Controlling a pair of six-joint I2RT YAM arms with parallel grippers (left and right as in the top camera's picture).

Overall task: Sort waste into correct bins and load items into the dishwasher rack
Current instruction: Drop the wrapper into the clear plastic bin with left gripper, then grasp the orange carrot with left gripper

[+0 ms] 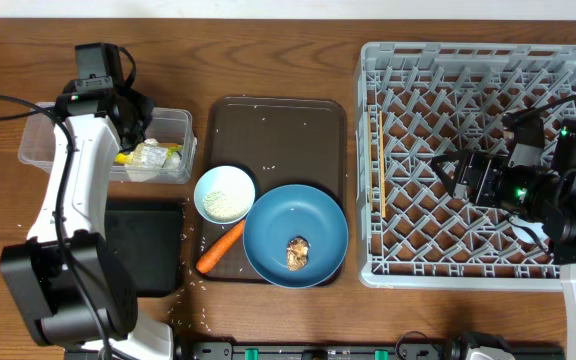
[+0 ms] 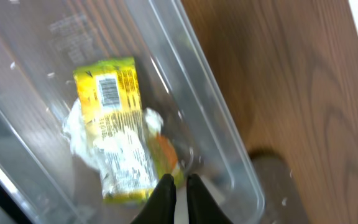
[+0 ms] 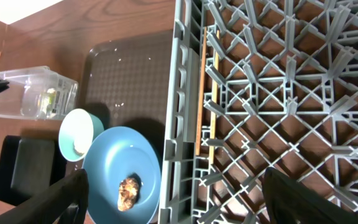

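Finishing the dry-litter drop at the left bin, with food scraps and dishes not yet handled.

At far left, the left hand (image 2: 179, 190) hovers above the clear rectangular plastic box (image 1: 38, 150), its fingers narrow with nothing seen between them. It is just over the small yellow-green printed wrapper (image 2: 114, 124), which lies on crumpled white paper (image 2: 79, 134). Below the box sits the shallow black rectangular tray (image 1: 143, 240). On the dark-brown serving tray (image 1: 278, 130) are the white bowl (image 1: 201, 190) holding rice grains (image 1: 226, 203), the orange carrot (image 1: 220, 248), and just beside it the large blue round plate (image 1: 318, 215) carrying the brown food lump (image 1: 297, 252). Over the grey lattice dishwasher rack (image 1: 468, 50), the right hand (image 1: 450, 175) hangs wide and empty. The likely next move is for the left hand to lift clear and open wider for the carrot.
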